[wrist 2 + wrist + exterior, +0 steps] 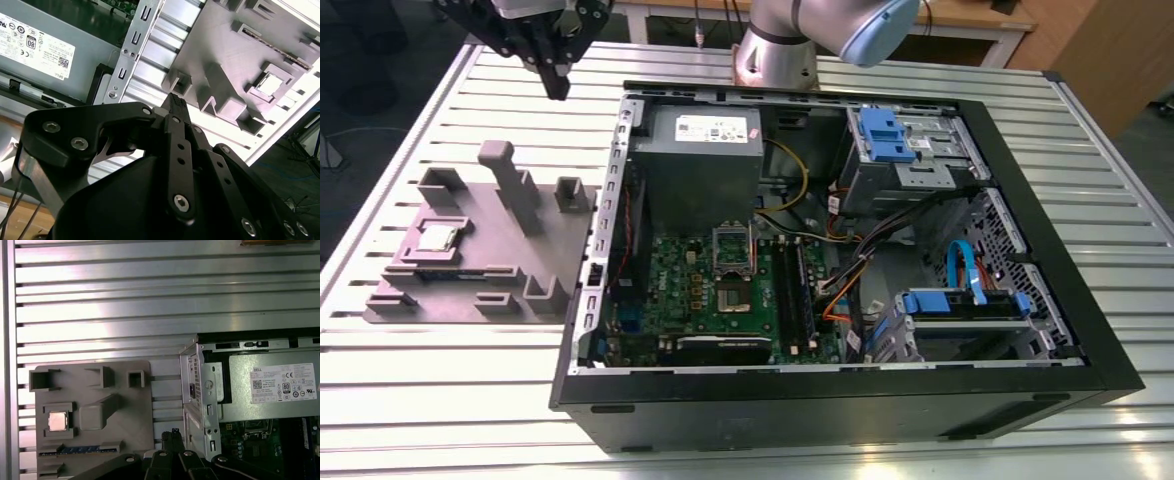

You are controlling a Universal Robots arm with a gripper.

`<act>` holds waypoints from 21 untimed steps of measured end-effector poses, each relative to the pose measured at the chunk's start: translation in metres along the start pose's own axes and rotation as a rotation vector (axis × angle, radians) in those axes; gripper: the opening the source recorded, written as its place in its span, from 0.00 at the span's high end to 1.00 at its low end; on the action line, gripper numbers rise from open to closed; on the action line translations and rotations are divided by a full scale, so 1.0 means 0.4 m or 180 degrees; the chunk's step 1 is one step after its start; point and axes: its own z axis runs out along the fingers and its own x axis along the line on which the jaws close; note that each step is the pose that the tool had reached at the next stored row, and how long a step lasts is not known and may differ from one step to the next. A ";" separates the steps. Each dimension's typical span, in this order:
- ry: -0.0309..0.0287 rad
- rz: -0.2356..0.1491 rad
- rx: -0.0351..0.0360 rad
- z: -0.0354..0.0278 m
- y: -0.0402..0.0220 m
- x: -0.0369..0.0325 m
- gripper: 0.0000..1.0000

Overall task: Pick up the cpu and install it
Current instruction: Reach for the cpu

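Note:
The cpu (440, 237) is a small silvery square chip lying in a recess of the grey-mauve plastic block (507, 262), on the table at the exterior view's left of the open computer case. Both wrist views show the cpu (58, 421) (270, 85) flat in that recess. My gripper (559, 88) hangs high above the table behind the block, well apart from the chip, with its black fingers (175, 102) closed together on nothing. Inside the case, the green motherboard (720, 295) carries the silver socket frame (732, 246).
The black case (841, 400) lies on its side on the slatted metal table (440, 380). A grey power supply (700, 150) and blue drive brackets (887, 135) sit inside it, with loose cables (854, 270). Upright posts (507, 180) rise from the block.

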 end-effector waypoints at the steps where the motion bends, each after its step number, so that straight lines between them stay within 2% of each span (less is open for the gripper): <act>1: 0.0000 0.0000 0.0000 0.000 0.000 0.002 0.90; 21: 0.0000 0.0000 0.0000 0.000 -0.001 0.015 0.90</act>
